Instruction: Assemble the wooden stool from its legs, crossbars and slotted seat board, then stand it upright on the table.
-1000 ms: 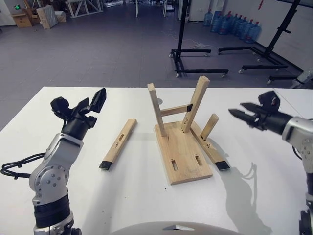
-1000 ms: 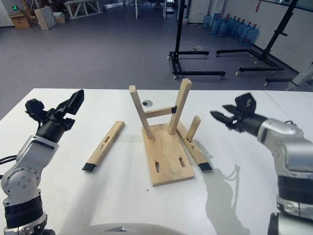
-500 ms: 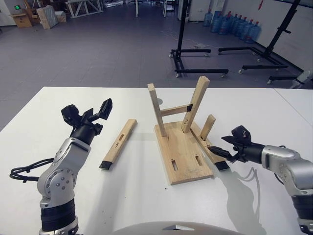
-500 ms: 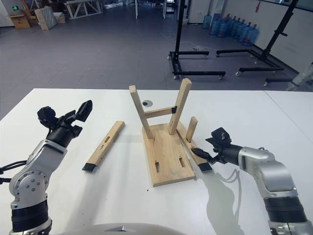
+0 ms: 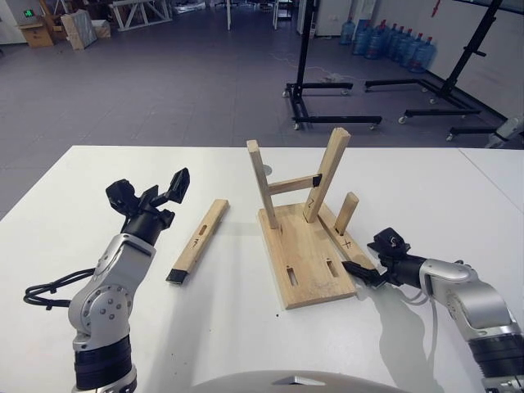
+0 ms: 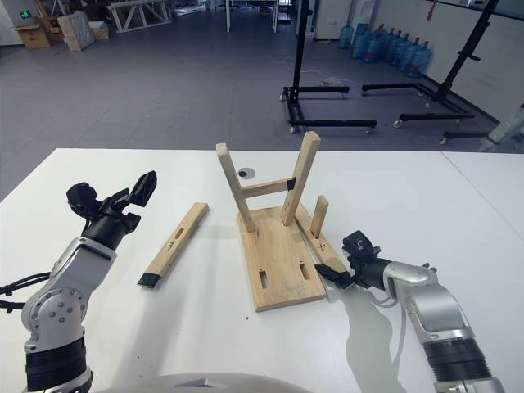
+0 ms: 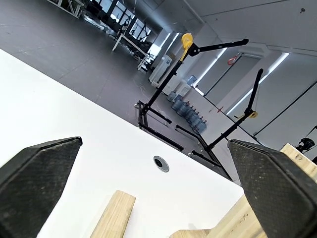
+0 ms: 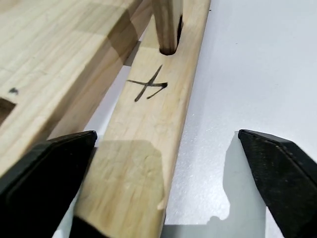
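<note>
Right hand [image 5: 365,273] splayed astride X-marked leg [image 8: 148,114]; left hand [image 5: 149,190] splayed, raised

Industrial lab hall: bare grey floor [image 5: 164,74], wheeled black stands [image 5: 327,82], water jugs [image 5: 393,41].

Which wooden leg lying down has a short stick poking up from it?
The black-tipped wooden leg right of the slotted seat board, by the open right gripper. The left-hand lying leg has none.

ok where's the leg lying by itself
In the eye views the lone leg lies flat on the table, robot's left of the seat board, between it and the left gripper, touching neither.
</note>
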Motion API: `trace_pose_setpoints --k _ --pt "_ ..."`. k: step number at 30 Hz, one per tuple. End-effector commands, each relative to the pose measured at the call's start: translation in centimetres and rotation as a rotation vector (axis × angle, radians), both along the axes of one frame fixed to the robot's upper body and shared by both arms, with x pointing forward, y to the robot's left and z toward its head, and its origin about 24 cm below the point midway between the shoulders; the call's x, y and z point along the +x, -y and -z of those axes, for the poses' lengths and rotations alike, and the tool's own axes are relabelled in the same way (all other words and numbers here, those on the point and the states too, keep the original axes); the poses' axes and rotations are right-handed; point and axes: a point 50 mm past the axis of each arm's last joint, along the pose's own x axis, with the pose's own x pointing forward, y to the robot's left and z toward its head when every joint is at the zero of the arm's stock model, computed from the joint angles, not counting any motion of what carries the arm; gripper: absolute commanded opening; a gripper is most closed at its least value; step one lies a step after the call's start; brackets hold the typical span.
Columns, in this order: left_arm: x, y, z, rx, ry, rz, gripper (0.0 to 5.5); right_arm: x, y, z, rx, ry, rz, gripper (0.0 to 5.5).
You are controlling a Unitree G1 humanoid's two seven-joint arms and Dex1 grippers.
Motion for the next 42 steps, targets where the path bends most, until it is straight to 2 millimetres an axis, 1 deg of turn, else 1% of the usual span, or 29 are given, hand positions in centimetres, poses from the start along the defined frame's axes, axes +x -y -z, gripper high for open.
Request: trace_pose_setpoints --k 1,6,10,13,16,19,21,22,23,25,26,27,28,29,30,31,32,34,35,36,37,38,39,41,42 --pt "0.2 0.3 0.1 -0.003 0.003 0.001 5.4 -0.3 -0.3 1.5 -0.034 -0.038 0.014 4.62" --pt "0.5 -0.1 0.0 0.001 0.009 -0.01 5.4 -0.2 -0.4 1.2 -0.035 -0.045 -0.037 3.65" --pt "0.6 -0.5 -0.1 0.005 0.015 -0.02 5.4 -0.1 0.5 0.8 -0.086 -0.042 -0.061 2.83" --pt "1.0 -0.7 -0.3 0.01 0.026 -0.022 5.4 -0.3 1.3 1.3 -0.167 -0.085 -0.077 2.23" --pt "1.3 -0.8 -0.4 0.052 0.023 -0.006 5.4 -0.1 2.4 1.7 -0.214 -0.129 -0.03 2.12" --pt "1.8 -0.7 -0.6 0.092 0.025 0.009 5.4 0.7 3.6 1.7 -0.232 -0.123 0.048 2.12" --pt "2.0 -1.0 -1.0 0.106 0.035 0.011 5.4 1.5 4.4 1.3 -0.224 -0.099 0.108 2.11" --pt "2.0 -1.4 -1.3 0.123 0.05 0.022 5.4 2.3 5.2 0.4 -0.205 -0.054 0.165 2.11" --pt "1.8 -2.0 -1.9 0.139 0.07 0.041 5.4 3.2 6.3 -1.0 -0.16 0.012 0.225 2.11" --pt "1.2 -3.2 -3.6 0.101 0.135 0.104 5.4 4.8 8.8 -5.0 -0.051 0.197 0.326 2.1" --pt "0.7 -3.5 -4.5 0.077 0.175 0.169 5.4 5.3 9.7 -7.4 0.031 0.297 0.36 2.09" --pt "0.0 -3.4 -5.5 0.062 0.219 0.262 5.4 5.8 10.2 -10.1 0.137 0.407 0.368 2.07" --pt "-0.6 -3.3 -6.0 0.056 0.242 0.328 5.4 6.0 10.4 -11.8 0.208 0.477 0.364 2.06" --pt "-1.2 -2.9 -6.7 0.039 0.271 0.404 5.4 6.2 10.1 -13.7 0.304 0.546 0.331 2.06" --pt "-1.7 -2.4 -7.6 -0.004 0.316 0.486 5.4 6.3 8.9 -15.7 0.411 0.604 0.249 2.05" --pt "-2.0 -2.0 -8.3 -0.05 0.352 0.544 5.4 6.3 7.5 -17.1 0.502 0.637 0.164 2.05" --pt "-2.2 -1.4 -9.2 -0.113 0.4 0.609 5.4 6.1 5.4 -18.8 0.595 0.666 0.038 2.05" --pt "-2.1 -0.2 -10.6 -0.219 0.463 0.697 5.4 5.3 1.9 -20.5 0.709 0.66 -0.169 2.05" --pt "-1.8 0.5 -11.1 -0.265 0.477 0.736 5.4 4.7 0.2 -20.9 0.746 0.637 -0.257 2.05" --pt "-1.2 1.4 -11.4 -0.29 0.472 0.756 5.4 4.0 -2.1 -20.9 0.773 0.593 -0.361 2.05" --pt "-0.6 2.4 -11.5 -0.306 0.461 0.782 5.4 3.4 -4.1 -20.6 0.8 0.543 -0.45 2.05" --pt "0.0 3.2 -11.5 -0.321 0.443 0.796 5.4 2.8 -5.7 -20.2 0.825 0.503 -0.506 2.05" --pt "0.6 3.7 -11.4 -0.343 0.421 0.797 5.4 2.5 -6.7 -19.8 0.844 0.474 -0.539 2.05" --pt "2.0 4.1 -10.7 -0.4 0.357 0.777 5.4 2.4 -7.8 -19.3 0.883 0.436 -0.55 2.05" --pt "2.3 4.3 -10.4 -0.414 0.339 0.783 5.4 2.4 -8.4 -19.0 0.913 0.417 -0.554 2.05"
